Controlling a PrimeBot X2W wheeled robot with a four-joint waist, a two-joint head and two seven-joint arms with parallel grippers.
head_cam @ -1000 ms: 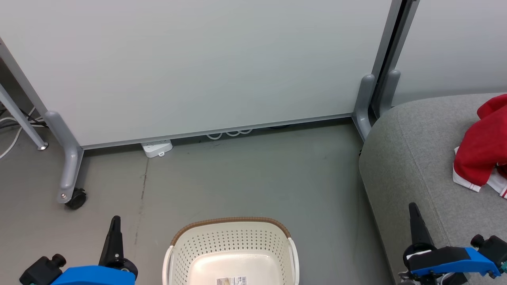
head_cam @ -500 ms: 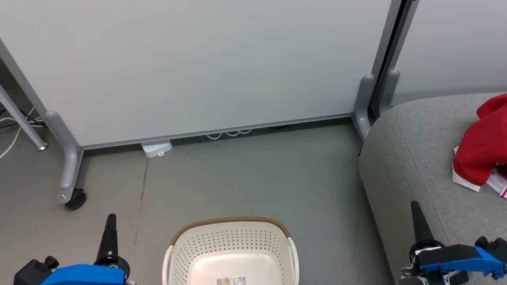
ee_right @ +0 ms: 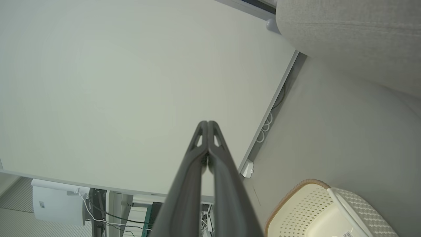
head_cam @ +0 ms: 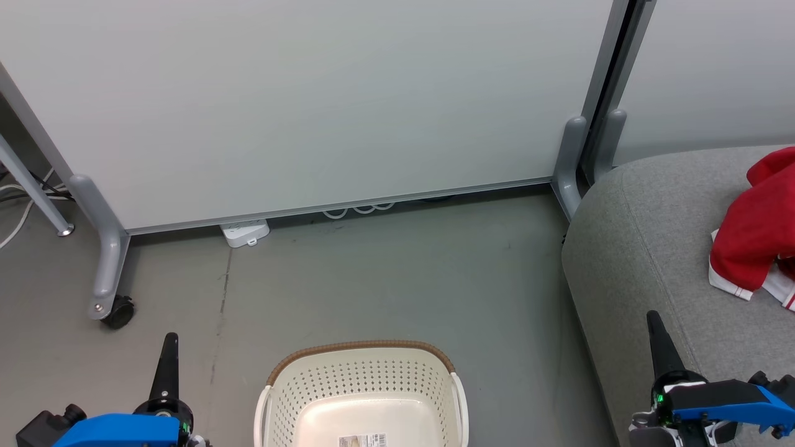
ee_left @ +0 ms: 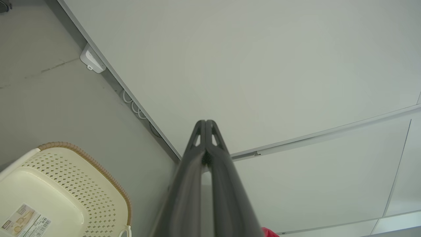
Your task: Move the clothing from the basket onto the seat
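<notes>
Basket (head_cam: pixel 363 345): stood on the floor, a paper label (head_cam: pixel 363 440) stuck to its bare bottom.
Clothing (head_cam: pixel 754 233): a red heap lay on the grey seat (head_cam: pixel 646 248), well right of the basket.
Left gripper (head_cam: pixel 169 340): fingers pressed together, holding nothing.
Right gripper (head_cam: pixel 652 318): likewise closed, holding nothing.

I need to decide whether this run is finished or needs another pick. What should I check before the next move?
1. Basket emptied: cannot tell. The part in view holds just a label; its near end is cut off.
2. Clothing on the seat: ok, a red heap lies on it.
3. Left gripper free: ok, shut on nothing.
4. Right gripper free: ok, shut on nothing.
5. Basket upright on the floor: ok.
</notes>
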